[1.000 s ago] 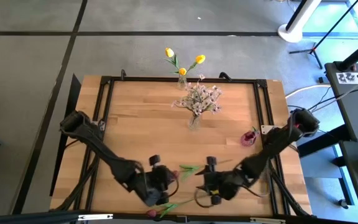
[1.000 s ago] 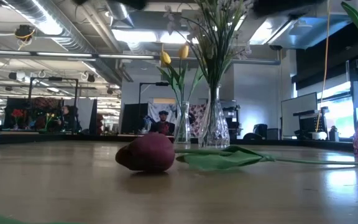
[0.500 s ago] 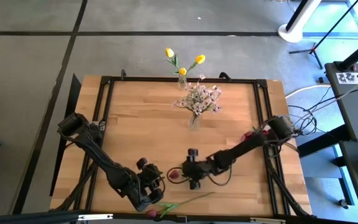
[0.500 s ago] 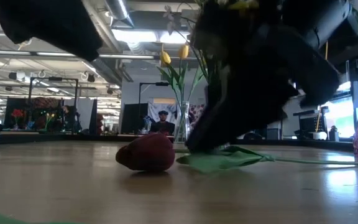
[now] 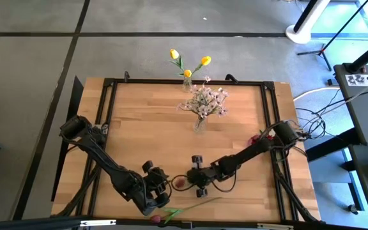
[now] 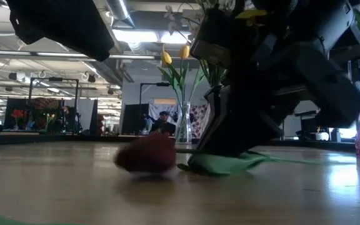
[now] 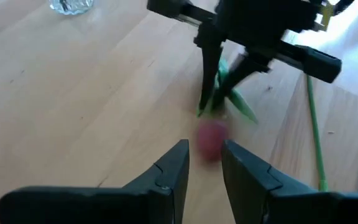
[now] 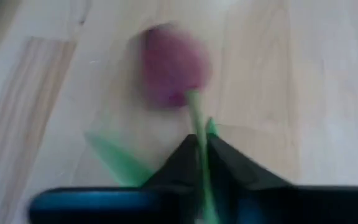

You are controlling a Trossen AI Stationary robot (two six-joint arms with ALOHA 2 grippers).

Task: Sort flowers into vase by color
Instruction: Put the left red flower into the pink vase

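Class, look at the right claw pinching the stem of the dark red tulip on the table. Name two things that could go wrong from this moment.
1. The right claw grips the thin stem just behind the dark red tulip; the long free stem could swing or slip during lifting.
2. The left claw hovers right beside the bloom, so the two arms might collide.

You see a dark red-pink tulip (image 6: pixel 147 154) lying on the table (image 6: pixel 74 187), its green leaf (image 6: pixel 227 163) under the right claw (image 6: pixel 230 134); yellow tulips (image 6: pixel 175 55) stand in a glass vase (image 6: pixel 183 131) behind.
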